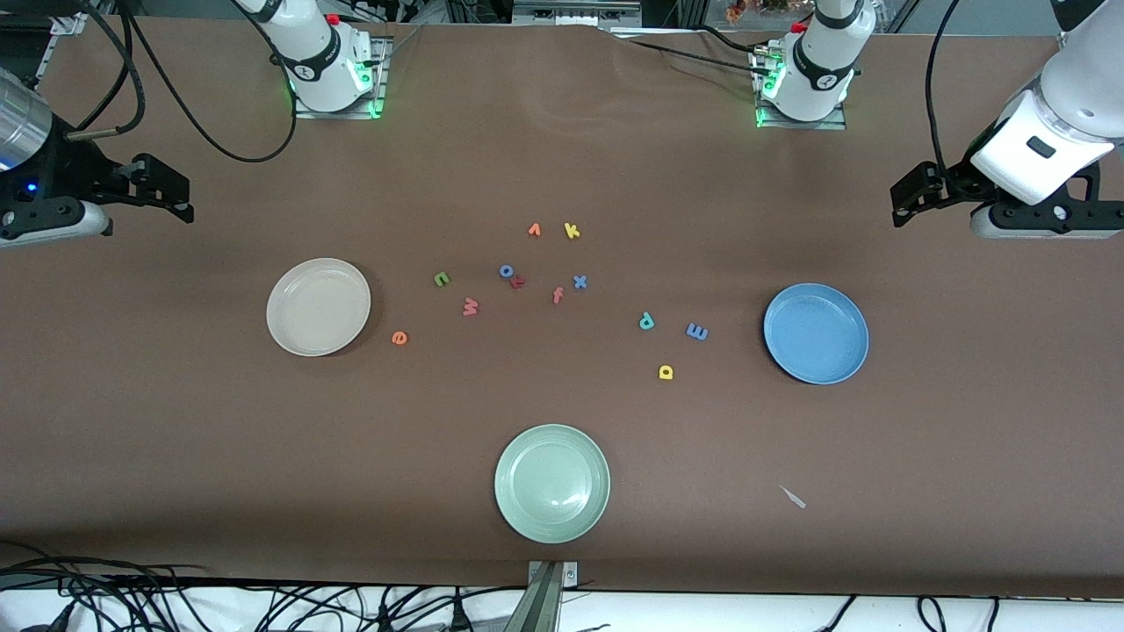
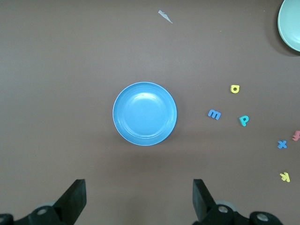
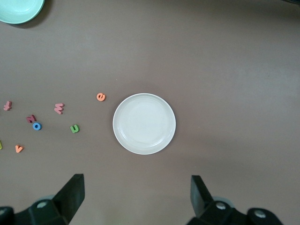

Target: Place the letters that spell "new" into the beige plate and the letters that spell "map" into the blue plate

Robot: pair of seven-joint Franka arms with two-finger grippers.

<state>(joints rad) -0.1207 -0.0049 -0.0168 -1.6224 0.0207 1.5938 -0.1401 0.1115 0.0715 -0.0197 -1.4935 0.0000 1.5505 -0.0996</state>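
The beige plate [image 1: 318, 306] lies empty toward the right arm's end, with the orange e [image 1: 399, 338], pinkish-red w [image 1: 471, 306] and green n [image 1: 442, 279] on the table beside it. The blue plate [image 1: 816, 333] lies empty toward the left arm's end, near the blue m [image 1: 696, 332], teal p [image 1: 646, 321] and yellow a [image 1: 666, 372]. My right gripper [image 3: 136, 194] hangs open and empty high over the table by the beige plate [image 3: 144, 123]. My left gripper [image 2: 139, 197] hangs open and empty by the blue plate [image 2: 145, 114].
A pale green plate [image 1: 551, 483] sits nearest the front camera. Mid-table lie an orange v [image 1: 534, 230], yellow k [image 1: 572, 231], blue o [image 1: 507, 271], blue x [image 1: 580, 282], salmon f [image 1: 557, 296] and a red letter [image 1: 518, 282]. A small white scrap [image 1: 793, 497] lies near the front edge.
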